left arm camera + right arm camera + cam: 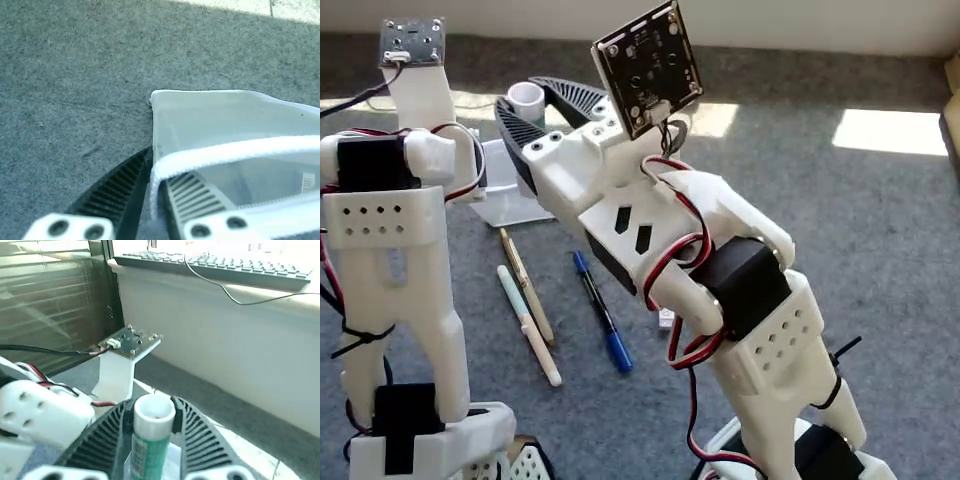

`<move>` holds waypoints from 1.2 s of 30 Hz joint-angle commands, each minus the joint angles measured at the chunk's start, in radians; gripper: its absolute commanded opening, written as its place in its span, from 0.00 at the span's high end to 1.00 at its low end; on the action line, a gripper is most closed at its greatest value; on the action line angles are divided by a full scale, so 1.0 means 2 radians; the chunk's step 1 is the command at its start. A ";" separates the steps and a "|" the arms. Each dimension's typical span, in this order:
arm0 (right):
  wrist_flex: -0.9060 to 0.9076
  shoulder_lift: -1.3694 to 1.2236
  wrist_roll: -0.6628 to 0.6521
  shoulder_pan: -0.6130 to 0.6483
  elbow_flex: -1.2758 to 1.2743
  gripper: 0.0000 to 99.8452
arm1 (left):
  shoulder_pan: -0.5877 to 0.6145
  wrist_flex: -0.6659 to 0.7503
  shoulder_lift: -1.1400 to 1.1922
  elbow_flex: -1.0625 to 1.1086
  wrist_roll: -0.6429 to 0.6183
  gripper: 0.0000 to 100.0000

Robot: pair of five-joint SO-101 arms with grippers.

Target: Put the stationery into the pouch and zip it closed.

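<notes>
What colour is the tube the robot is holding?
The tube has a white top and a green body; the right wrist view shows it best.

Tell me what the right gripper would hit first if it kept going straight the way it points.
Probably the left arm's wrist: the right gripper, shut on a glue stick, points towards it in the high view. Depth is unclear, so it might pass beside it.

No legible text, number or sign. Inside white mesh pouch (225, 125), small white tag (308, 181) bears dark marks, too small to read. Print on white-capped green glue stick (148, 452) indistinct.
</notes>
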State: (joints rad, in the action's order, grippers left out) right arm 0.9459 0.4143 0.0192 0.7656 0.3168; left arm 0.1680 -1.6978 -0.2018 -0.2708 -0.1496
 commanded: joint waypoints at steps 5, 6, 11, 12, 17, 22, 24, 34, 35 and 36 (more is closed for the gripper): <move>-0.039 0.024 -0.035 0.006 0.013 0.99 | 0.006 0.000 -0.001 -0.022 -0.007 0.99; -0.030 0.025 -0.052 0.006 0.012 0.99 | 0.006 0.000 -0.001 -0.022 -0.007 0.99; -0.031 0.066 -0.082 0.008 -0.056 0.99 | 0.006 0.000 -0.001 -0.022 -0.007 0.99; -0.043 0.082 -0.083 0.015 -0.082 0.99 | 0.006 0.000 -0.001 -0.022 -0.007 0.99; -0.193 0.163 -0.084 0.021 -0.237 0.99 | 0.006 0.000 -0.001 -0.022 -0.007 0.99; -0.308 0.170 -0.084 0.021 -0.346 0.99 | 0.006 -0.001 -0.001 -0.022 -0.007 0.99; -0.344 0.170 -0.084 0.021 -0.368 0.99 | 0.006 -0.002 -0.001 -0.022 -0.007 0.99; -0.478 0.169 -0.084 -0.007 -0.416 0.99 | 0.006 -0.002 -0.001 -0.022 -0.007 0.99; -0.479 0.166 -0.084 -0.008 -0.418 0.99 | 0.006 -0.002 -0.001 -0.022 -0.007 0.99; -0.481 0.160 -0.084 -0.008 -0.420 0.99 | 0.006 -0.002 -0.001 -0.022 -0.007 0.99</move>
State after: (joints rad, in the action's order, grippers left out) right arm 0.0284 0.7150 -0.1373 0.7687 -0.5301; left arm 0.1680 -1.6978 -0.2018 -0.2708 -0.1511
